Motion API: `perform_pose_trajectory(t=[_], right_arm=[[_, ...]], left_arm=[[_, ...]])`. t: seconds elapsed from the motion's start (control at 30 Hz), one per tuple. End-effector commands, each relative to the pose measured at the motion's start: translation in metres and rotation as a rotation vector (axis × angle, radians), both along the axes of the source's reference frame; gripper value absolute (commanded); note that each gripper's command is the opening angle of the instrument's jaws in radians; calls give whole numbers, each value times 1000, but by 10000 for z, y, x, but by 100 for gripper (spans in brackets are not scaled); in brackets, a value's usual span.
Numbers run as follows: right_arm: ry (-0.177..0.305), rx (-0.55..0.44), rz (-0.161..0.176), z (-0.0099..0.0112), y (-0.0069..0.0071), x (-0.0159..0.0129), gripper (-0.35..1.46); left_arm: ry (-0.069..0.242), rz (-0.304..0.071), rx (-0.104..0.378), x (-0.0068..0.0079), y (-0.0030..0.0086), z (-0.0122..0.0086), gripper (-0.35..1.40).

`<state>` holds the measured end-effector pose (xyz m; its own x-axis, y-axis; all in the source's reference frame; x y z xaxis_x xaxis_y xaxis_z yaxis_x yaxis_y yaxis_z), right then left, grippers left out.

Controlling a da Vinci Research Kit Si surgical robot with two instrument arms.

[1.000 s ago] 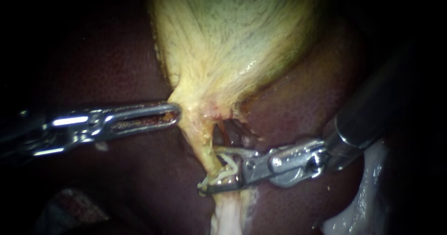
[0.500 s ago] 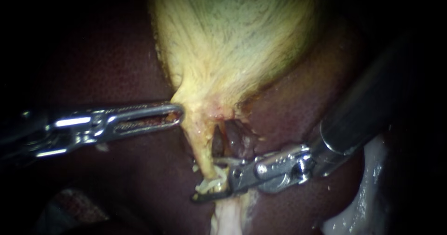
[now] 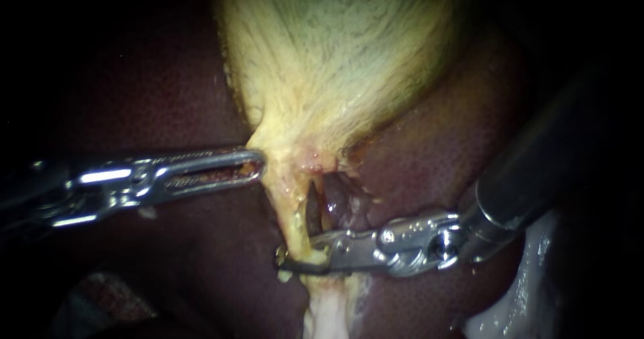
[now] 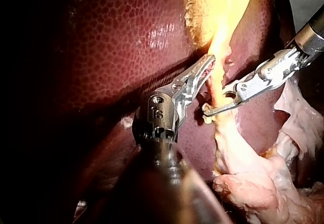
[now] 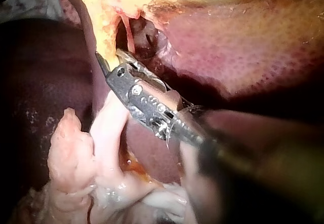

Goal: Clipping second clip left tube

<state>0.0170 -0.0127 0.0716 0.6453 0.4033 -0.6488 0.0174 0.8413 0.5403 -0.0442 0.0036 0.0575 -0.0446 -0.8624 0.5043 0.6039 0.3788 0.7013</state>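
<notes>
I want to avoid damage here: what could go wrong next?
1. The shiny metal right instrument encloses the thin yellow tube close to the dark opening beside it; it might catch neighbouring tissue.
2. The silver left instrument holds the pale yellow gallbladder at its edge; a slip could shift the tube.

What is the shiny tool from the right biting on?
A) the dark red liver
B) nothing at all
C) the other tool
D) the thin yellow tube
D: the right instrument has its jaws closed around the left tube, one jaw on each side.
</notes>
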Motion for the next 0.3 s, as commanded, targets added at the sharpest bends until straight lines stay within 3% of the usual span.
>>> perform_pose_trajectory(t=[0.03,0.3], right_arm=[[1,7,-10,1,-1,0,-35],[15,41,-51,5,-6,1,-35]], left_arm=[[0,0,0,-1,0,0,-35],[0,0,0,-2,1,1,-35]])
